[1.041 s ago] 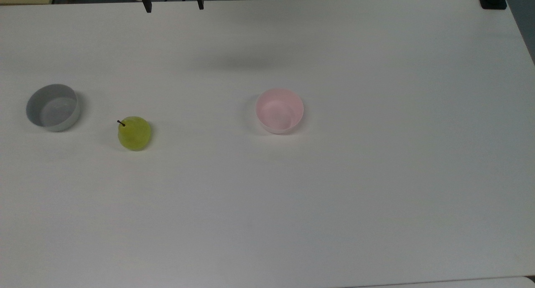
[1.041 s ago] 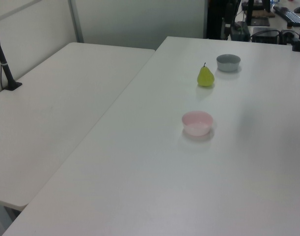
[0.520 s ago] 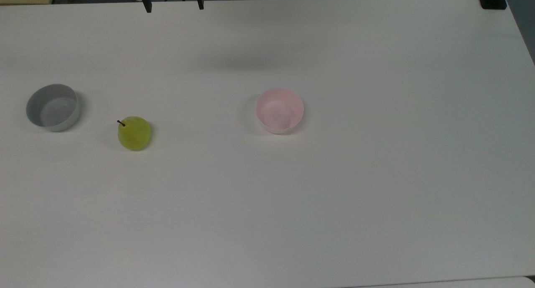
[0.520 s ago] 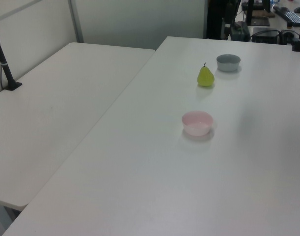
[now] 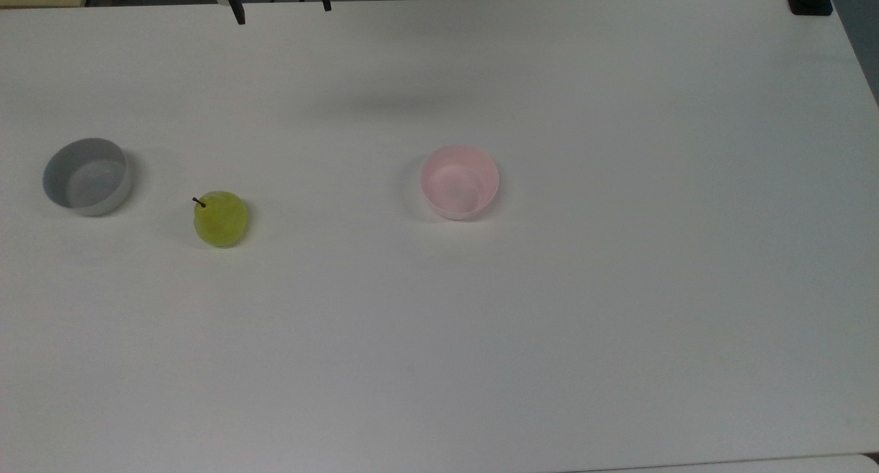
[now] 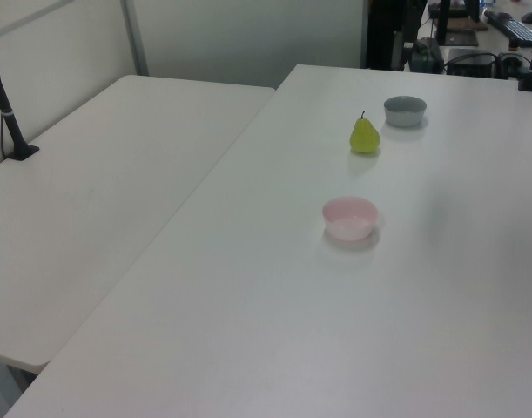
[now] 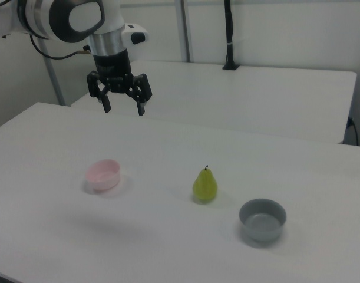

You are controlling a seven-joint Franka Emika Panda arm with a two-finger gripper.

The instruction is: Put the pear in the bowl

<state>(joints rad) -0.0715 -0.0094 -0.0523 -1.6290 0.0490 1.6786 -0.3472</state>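
Nothing done yet: pear (image 5: 221, 218) stands at the bowl's (image 5: 459, 182) nine o'clock in the top view, pincer (image 7: 121, 101) spread, empty.

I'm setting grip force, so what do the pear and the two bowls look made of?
The pear looks like glossy moulded plastic, going by its even yellow-green sheen; real fruit can't be ruled out. The pink bowl and grey bowl look like smooth, thin-walled plastic with a dull satin finish, though glazed ceramic is possible. The gripper hangs open above the table.

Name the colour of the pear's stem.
Dark brown; the stem on the pear shows best in the top view.
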